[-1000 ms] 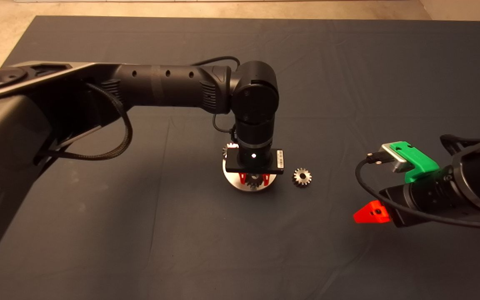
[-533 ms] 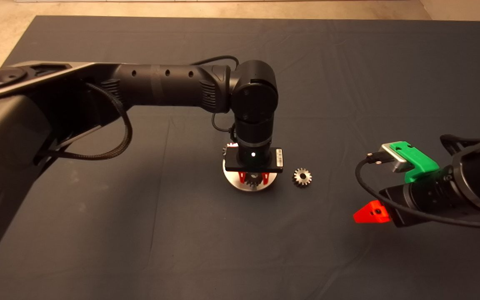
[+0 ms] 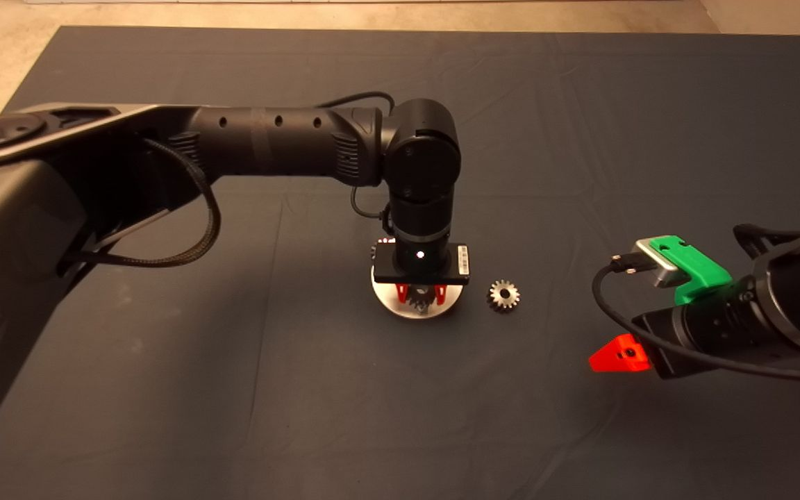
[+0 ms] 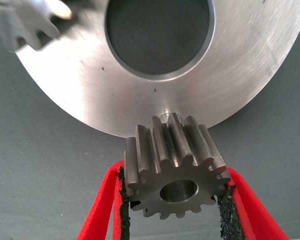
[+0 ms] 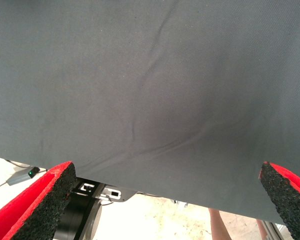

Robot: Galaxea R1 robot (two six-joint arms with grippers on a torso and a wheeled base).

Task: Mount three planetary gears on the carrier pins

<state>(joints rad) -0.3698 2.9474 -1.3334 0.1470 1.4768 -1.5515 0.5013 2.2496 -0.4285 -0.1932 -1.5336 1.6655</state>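
Here your left claw (image 4: 175, 200) grips a gear (image 4: 175, 167) directly above the disc's (image 4: 90, 85) near-rim pin (image 4: 163, 116), bore upright; the right claw (image 5: 165, 200) waits open, well off the disc.

The desk (image 3: 164, 389) wore a dark mat (image 3: 580, 125) with faint creases, on which lay a shiny metal disc (image 3: 389, 300) near the middle and one small toothed gear (image 3: 503, 295) just beside it.

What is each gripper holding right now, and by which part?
Left gripper clamps a planetary gear by its toothed sides, over the disc. Right gripper holds nothing.
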